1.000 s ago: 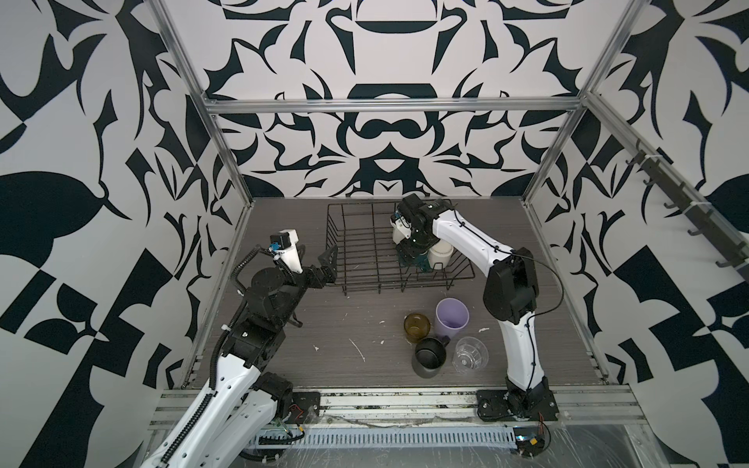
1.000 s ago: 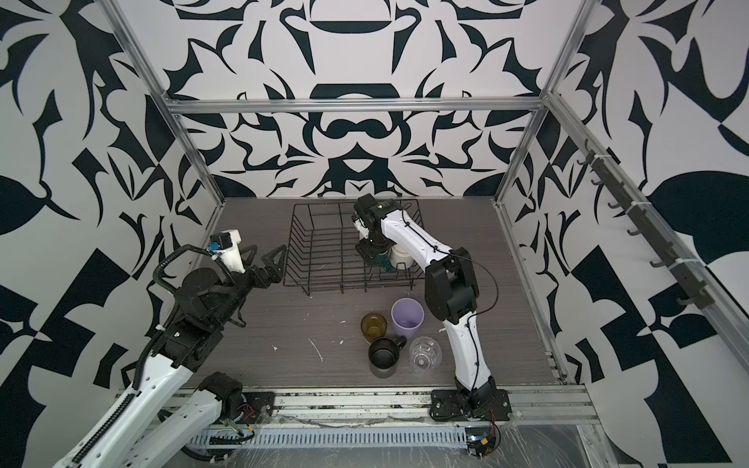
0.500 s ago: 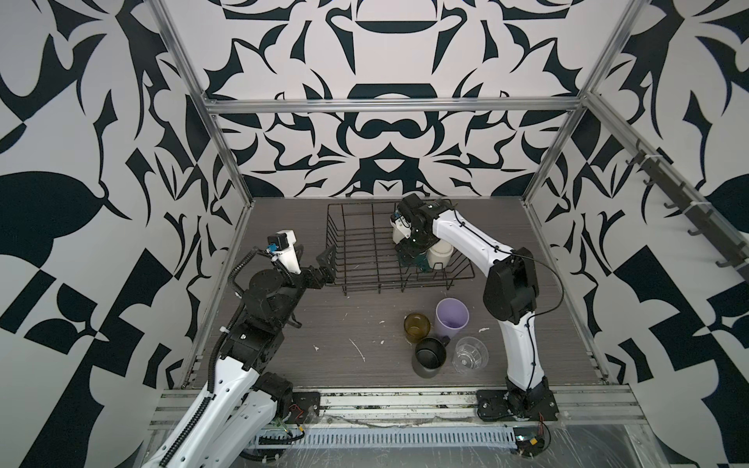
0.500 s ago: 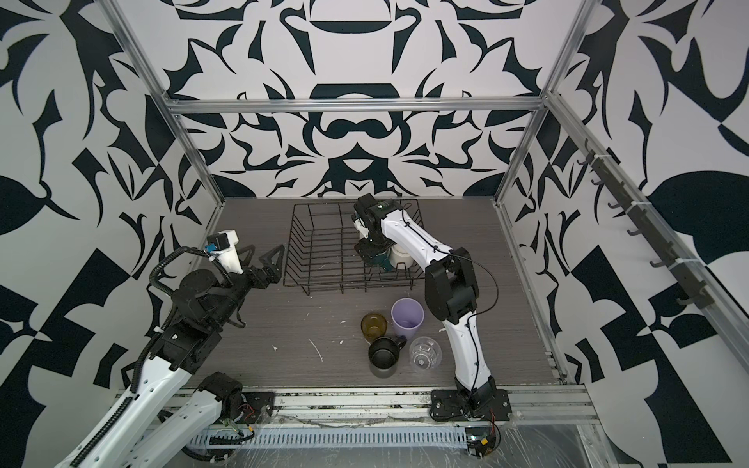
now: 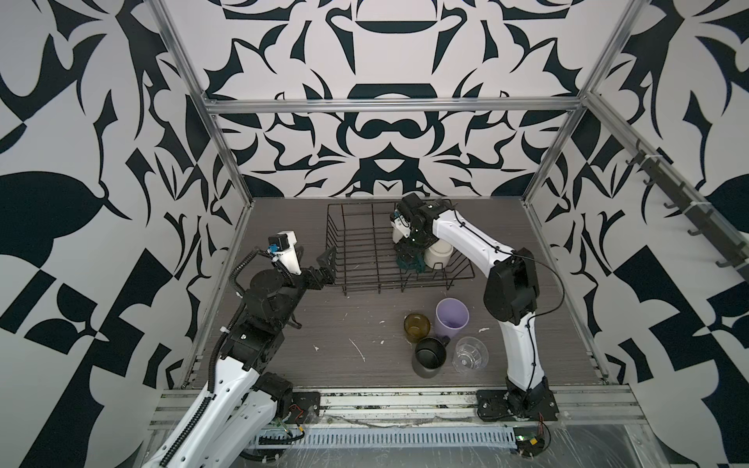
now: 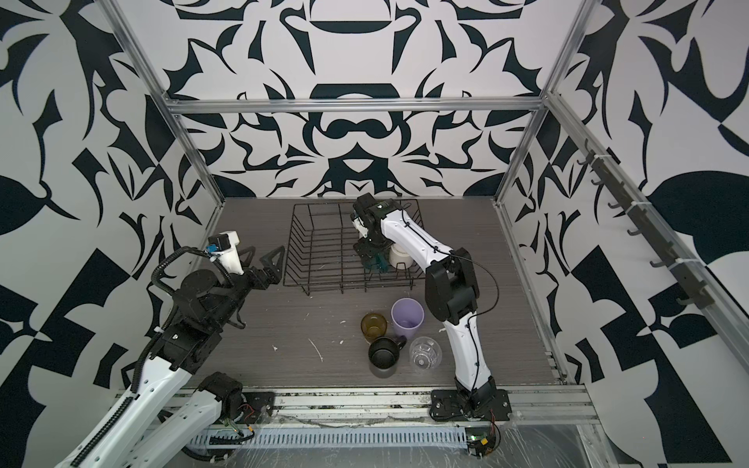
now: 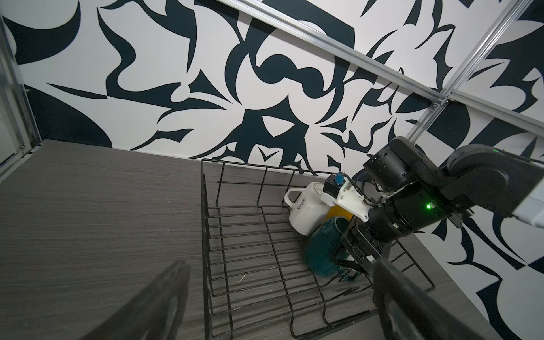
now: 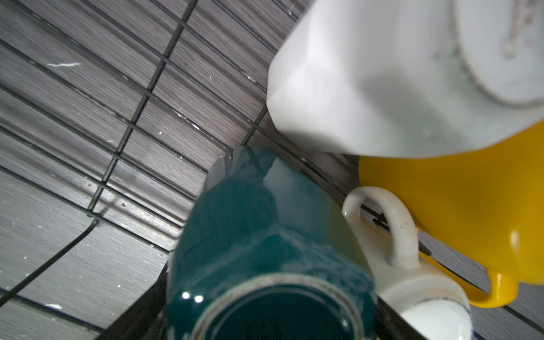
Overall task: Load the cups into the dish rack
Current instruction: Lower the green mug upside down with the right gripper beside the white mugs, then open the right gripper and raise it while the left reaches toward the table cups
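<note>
Dish rack, mid-frame: teal faceted mug in its right half, right gripper jaws wide about it, grip not discernible. Left gripper beside rack's left edge, jaws wide, empty.

The dish rack is black wire; the teal faceted mug is glossy dark teal, the yellow mug saturated yellow, the cream faceted mug off-white with dark script lettering, and the white mug plain white outside. The lilac tumbler is pale purple, the amber glass translucent brown-yellow, the black mug black throughout, and the clear glass colourless. The table is grey wood grain with white flecks; the walls carry a black-on-white leaf pattern.
</note>
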Robot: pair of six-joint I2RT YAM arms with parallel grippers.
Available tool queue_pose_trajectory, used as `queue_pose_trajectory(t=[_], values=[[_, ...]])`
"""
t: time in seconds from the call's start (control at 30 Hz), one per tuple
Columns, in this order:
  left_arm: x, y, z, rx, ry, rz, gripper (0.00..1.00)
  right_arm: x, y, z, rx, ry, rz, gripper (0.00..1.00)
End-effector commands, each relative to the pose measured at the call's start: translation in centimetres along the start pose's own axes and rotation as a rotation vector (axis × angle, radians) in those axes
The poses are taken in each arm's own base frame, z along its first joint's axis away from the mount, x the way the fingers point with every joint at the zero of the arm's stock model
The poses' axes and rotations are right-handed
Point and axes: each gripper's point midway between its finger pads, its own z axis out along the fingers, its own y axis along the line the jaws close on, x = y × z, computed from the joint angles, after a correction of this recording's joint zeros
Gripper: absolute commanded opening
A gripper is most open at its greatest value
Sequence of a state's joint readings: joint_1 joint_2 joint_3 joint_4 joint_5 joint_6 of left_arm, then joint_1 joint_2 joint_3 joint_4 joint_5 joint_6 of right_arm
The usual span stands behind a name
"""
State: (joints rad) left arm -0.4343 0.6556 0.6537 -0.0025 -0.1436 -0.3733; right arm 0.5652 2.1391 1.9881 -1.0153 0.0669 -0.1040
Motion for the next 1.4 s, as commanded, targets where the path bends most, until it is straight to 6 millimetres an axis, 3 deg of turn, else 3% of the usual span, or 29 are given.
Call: queue_pose_trajectory(t=[0.0,0.3,0.5,0.57,0.7,0.77,0.93,1.13,1.37], values=[[0.4,0.4,-0.1,-0.021,0.010,-0.012,0.99,-2.2,-0.1,-5.6,0.002,-0.159,0.025,0.89],[2.4,0.7,0.2,-0.063,0.173,-0.078,0.95,-2.8,-0.2,-12.1,-0.015,-0.402,0.111,0.89],[4.8,0.1,0.2,-0.063,0.339,-0.148,0.86,-0.8,-1.0,-15.7,-0.044,-0.593,0.237,0.91],[5.8,-0.2,0.3,-0.055,0.396,-0.205,0.76,0.3,-1.4,-16.3,-0.048,-0.624,0.273,0.92],[9.9,-1.9,-0.1,-0.023,0.549,-0.344,0.66,2.2,-2.1,-17.1,-0.057,-0.636,0.308,0.92],[11.4,-2.3,-0.6,-0.062,0.582,-0.323,0.64,2.9,-2.4,-17.2,-0.052,-0.639,0.322,0.91],[12.9,-4.6,-1.5,-0.111,0.624,-0.212,0.63,4.3,-2.4,-16.8,-0.067,-0.630,0.337,0.91],[17.5,-8.5,-0.7,-0.093,0.742,-0.150,0.64,5.5,-2.5,-16.6,-0.066,-0.622,0.346,0.91],[20.6,-12.2,0.5,-0.047,0.824,-0.123,0.64,6.9,-2.5,-16.9,-0.060,-0.614,0.346,0.91]])
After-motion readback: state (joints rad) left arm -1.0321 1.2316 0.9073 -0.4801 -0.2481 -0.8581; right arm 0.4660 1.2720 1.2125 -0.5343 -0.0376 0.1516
